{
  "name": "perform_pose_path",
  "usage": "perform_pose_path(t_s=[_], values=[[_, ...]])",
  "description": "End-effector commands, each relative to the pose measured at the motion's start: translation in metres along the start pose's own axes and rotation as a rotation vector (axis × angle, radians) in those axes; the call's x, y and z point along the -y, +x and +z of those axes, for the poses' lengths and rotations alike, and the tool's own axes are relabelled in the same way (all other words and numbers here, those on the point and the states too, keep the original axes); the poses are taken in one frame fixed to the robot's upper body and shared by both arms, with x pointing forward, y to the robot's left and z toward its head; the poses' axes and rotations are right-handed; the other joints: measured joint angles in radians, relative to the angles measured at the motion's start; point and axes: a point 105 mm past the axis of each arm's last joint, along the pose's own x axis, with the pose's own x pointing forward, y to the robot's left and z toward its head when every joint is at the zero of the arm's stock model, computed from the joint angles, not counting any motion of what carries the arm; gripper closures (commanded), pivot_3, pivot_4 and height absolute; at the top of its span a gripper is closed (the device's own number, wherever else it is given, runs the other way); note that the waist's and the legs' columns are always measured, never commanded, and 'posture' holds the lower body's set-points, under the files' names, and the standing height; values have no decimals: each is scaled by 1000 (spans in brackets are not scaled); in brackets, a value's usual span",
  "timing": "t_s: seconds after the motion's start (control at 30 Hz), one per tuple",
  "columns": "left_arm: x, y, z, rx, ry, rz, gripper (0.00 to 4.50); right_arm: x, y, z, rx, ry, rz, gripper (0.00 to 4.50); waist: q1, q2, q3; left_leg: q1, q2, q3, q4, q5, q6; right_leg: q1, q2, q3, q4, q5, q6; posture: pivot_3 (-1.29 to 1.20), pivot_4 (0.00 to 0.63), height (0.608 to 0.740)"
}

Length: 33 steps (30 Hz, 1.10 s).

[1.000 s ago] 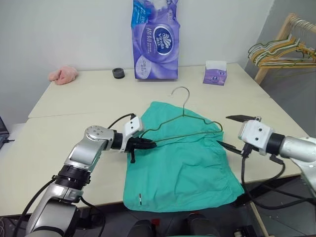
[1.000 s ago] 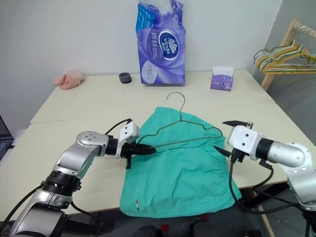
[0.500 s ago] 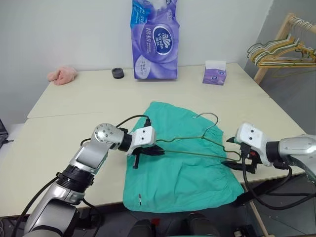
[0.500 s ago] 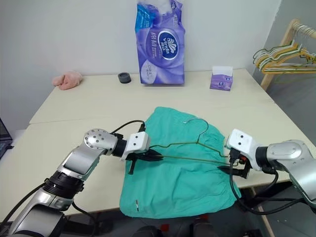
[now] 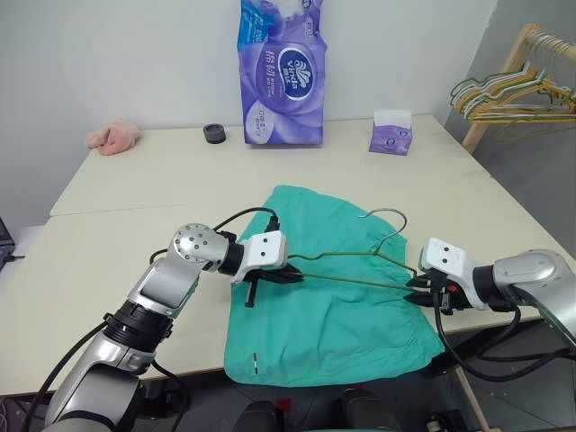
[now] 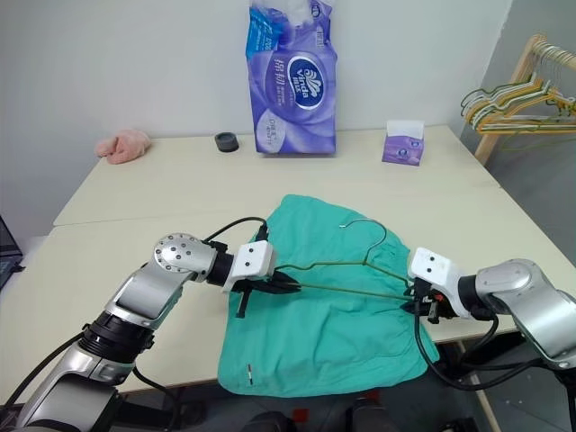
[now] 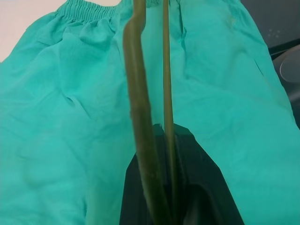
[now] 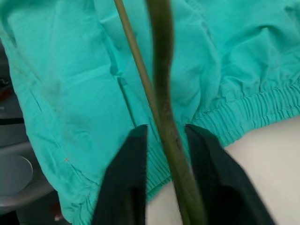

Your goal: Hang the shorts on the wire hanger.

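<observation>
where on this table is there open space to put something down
Bare tabletop lies left of the shorts, below the pink cloth lump and the black ring. Another free patch sits between the tissue pack, the small tissue box and the shorts' waistband. It is crowded over the shorts, where both grippers meet the wire hanger.

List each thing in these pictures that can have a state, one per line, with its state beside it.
shorts: spread flat on the table, not yet hung.
wire hanger: lifted over the shorts, gripped at its left end only.
left gripper: shut on the hanger's end.
right gripper: fingers on either side of the hanger's other end.
tissue pack: upright, sealed.
</observation>
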Motion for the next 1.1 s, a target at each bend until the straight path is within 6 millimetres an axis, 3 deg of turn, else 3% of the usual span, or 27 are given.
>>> perform_pose_path(t_s=[0.03,0.17,0.33,0.57,0.97,1.1], values=[[-1,-1,7,6,56,8,4500,-5,-2,6,10,-34,16,4442,0,0,0,0,0,0,0,0,0,0,0,0,0,0,0,-146,65,740],[4,4,10,39,30,-16,4500,-11,-1,8,9,-43,37,4442,0,0,0,0,0,0,0,0,0,0,0,0,0,0,0,-146,65,740],[3,6,18,110,-36,-4,3214,-13,-2,8,22,-22,32,4500,0,0,0,0,0,0,0,0,0,0,0,0,0,0,0,-151,59,740],[-17,1,19,195,-124,132,1144,-9,-11,3,40,47,-20,4500,1,0,0,0,0,0,0,0,0,0,0,0,0,0,1,-156,56,740],[-53,-37,-16,154,-229,349,1144,-10,-46,-43,14,302,-181,4500,2,0,0,0,0,0,1,0,0,1,0,0,0,0,1,-167,64,740],[-53,-40,-20,167,-271,336,1144,-11,-65,-62,13,421,-260,4500,3,0,0,0,0,0,0,0,0,1,0,0,0,0,1,-176,67,740]])
